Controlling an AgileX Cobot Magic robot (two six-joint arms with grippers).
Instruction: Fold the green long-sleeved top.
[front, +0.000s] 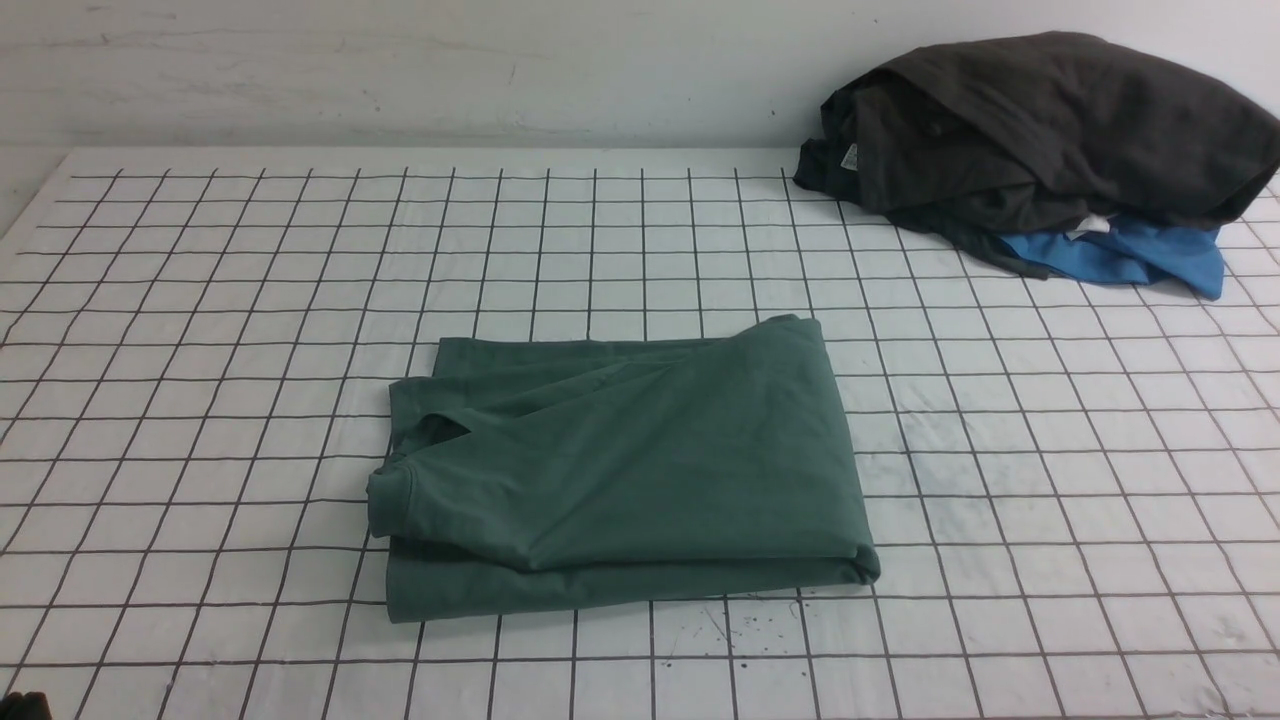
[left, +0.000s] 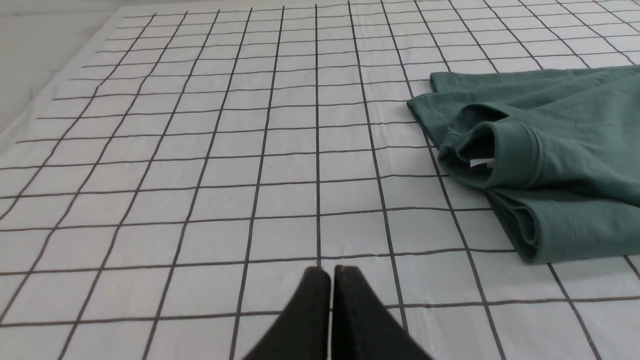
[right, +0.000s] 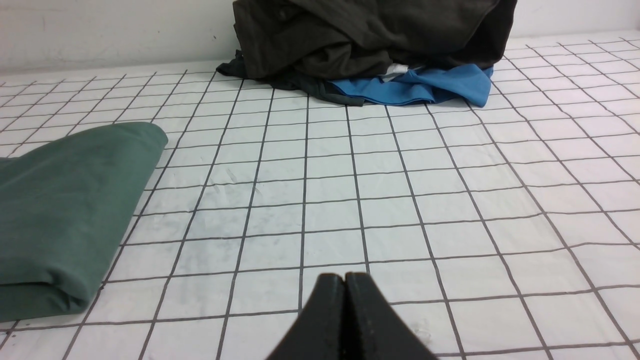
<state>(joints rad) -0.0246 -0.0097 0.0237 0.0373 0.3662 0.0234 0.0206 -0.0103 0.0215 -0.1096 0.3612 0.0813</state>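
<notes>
Green long-sleeved top (front: 640, 470) lies mid-worktop (front: 1050, 520) as a compact folded rectangle, collar end toward the robot's left, layered edges nearest the camera. Left claw (left: 331, 272) pressed fully closed, holding nothing, near the collar side but apart from the cloth. Right claw (right: 345, 280) likewise closed and empty, beside the folded right edge. Dark grey garment (front: 1050, 130) heaped on blue garment (front: 1150, 255) at far right. Judgement: folding looks finished; at most, squaring the offset bottom layer remains.
</notes>
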